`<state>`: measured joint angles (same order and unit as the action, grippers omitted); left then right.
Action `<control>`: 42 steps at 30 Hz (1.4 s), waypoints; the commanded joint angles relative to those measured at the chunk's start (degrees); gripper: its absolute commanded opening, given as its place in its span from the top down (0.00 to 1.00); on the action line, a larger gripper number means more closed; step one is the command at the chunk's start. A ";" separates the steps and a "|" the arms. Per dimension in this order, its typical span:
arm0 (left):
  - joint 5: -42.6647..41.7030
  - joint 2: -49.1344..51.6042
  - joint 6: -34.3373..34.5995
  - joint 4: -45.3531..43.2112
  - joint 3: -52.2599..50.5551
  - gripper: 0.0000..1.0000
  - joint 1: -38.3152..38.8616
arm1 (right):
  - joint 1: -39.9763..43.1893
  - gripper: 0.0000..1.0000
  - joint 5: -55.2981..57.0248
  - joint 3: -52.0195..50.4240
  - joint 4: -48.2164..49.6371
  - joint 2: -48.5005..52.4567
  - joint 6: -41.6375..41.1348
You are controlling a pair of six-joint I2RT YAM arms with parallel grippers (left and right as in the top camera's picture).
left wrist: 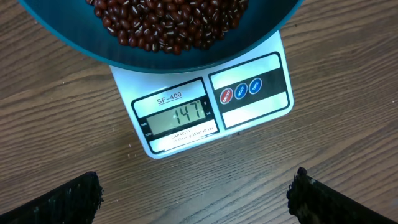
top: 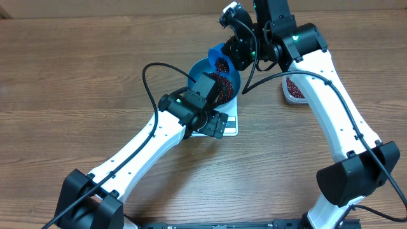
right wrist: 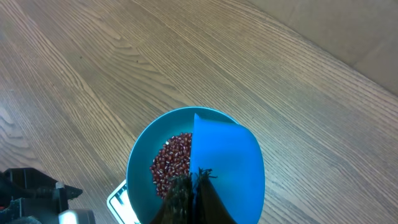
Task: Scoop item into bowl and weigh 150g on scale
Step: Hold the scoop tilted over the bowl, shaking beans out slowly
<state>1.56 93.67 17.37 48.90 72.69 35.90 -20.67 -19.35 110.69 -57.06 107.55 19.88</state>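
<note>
Under my right pincer: the right gripper [right wrist: 189, 190] is clamped on a small blue scoop [top: 219, 60], which is tipped above the far rim of the blue bowl [right wrist: 140, 158].
Scoop load: red-brown beans [top: 222, 64] show in it from overhead; from the wrist I see only its blue back.
Below the scoop: the bowl sits on the white scale [left wrist: 249, 102], with a heap of the same beans [left wrist: 168, 22] inside.
Left pincer: the left gripper [left wrist: 196, 196] stands wide and empty, hovering just in front of the scale's display [left wrist: 177, 115], which reads 147.
Step in hand: topping up, I judge; almost at target.
Next move: a slight tilt to drop only a few beans; a full tip would overshoot.
Off to the right: a clear tub [top: 294, 89] of beans, partly hidden by my arm.
Surface: a bare wood-grain table [top: 76, 70].
Room: a pale strip beyond the table's far edge; nothing else shows.
</note>
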 commanded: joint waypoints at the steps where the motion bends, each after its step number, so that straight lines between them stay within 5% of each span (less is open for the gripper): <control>1: 0.50 -0.22 -1.29 0.13 0.22 0.01 0.02 | -0.17 0.96 1.27 1.01 0.39 -0.07 -1.68; 11: 0.50 -0.22 -1.29 0.13 0.22 0.00 0.02 | -0.52 0.96 -2.71 0.85 -0.72 -0.07 3.78; 14: 0.50 -0.22 -1.29 0.13 0.22 0.00 0.02 | -0.48 0.96 1.49 0.72 -0.13 -0.04 -1.22; 42: 0.50 -0.22 -1.29 0.13 0.22 0.00 0.02 | -0.50 0.96 0.85 0.63 -0.26 -0.04 -0.57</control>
<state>1.54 93.67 17.37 48.90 72.69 35.90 -21.04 -18.79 110.69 -57.69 107.55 19.53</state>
